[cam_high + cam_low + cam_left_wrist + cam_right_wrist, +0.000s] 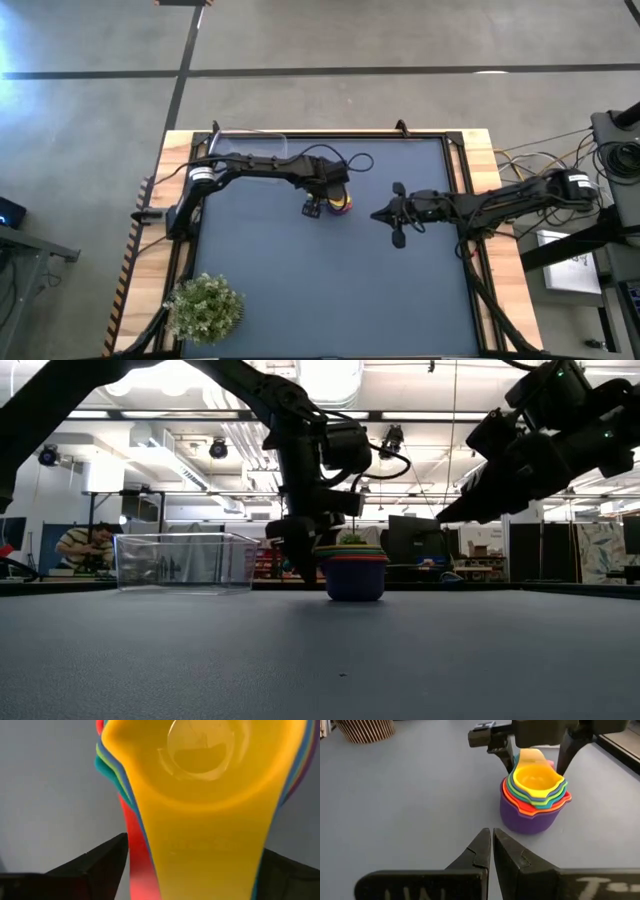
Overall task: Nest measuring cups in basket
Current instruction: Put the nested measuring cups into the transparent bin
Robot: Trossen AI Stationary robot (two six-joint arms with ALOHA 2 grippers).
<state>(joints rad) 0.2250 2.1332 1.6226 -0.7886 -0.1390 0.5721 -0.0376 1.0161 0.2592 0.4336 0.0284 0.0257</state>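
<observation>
A: High view, centre: left gripper [322, 206] on a bent arm, fingers spread either side of the measuring cups' [341, 203] handles. Gripping? Cannot tell.

B: Right gripper [385, 215], centre-right, clenched, empty. Basket [250, 147] at worktop's [330, 290] upper-left edge, apart from cups. Lower half bare; plant [205, 308] lower left.

We see a small green bushy plant [205, 306] at the near left corner of the dark blue table [330, 290], and a seated person [88, 547] in the room behind
</observation>
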